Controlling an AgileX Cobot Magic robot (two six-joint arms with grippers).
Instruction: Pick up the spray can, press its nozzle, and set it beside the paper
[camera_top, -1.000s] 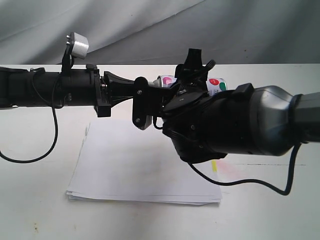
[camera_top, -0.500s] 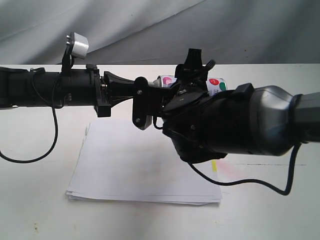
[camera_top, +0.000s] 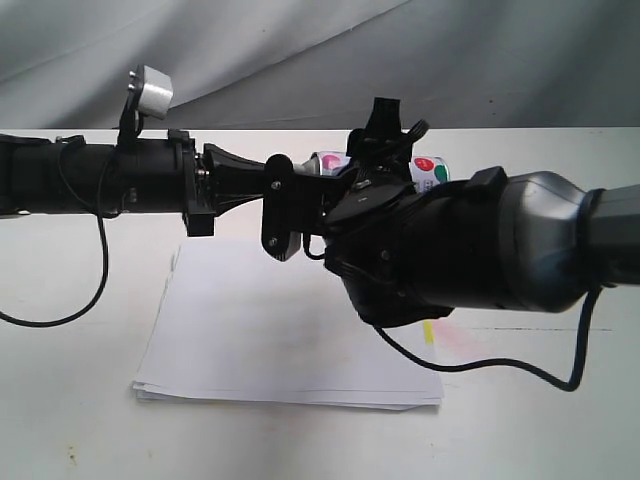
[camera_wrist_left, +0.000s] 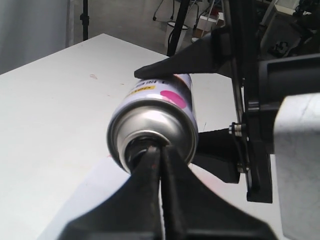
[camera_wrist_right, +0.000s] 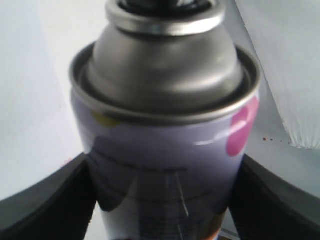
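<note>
The spray can lies level in the air above the paper, a white stack with a yellow mark on its right edge. My right gripper is shut on the can, with one black finger on each side of the label. The silver dome fills the right wrist view, and the black nozzle sits at the frame's edge. My left gripper is shut, and its tips meet the can's top, covering most of the nozzle. Seen from outside, the left gripper reaches in from the left.
The white table carries the paper under both arms. A grey cloth backdrop hangs behind it. Black cables droop from both arms over the table. The right arm's bulky wrist hides the paper's far right part.
My left arm has shifted slightly to the left. The right arm and the can have stayed where they were.
</note>
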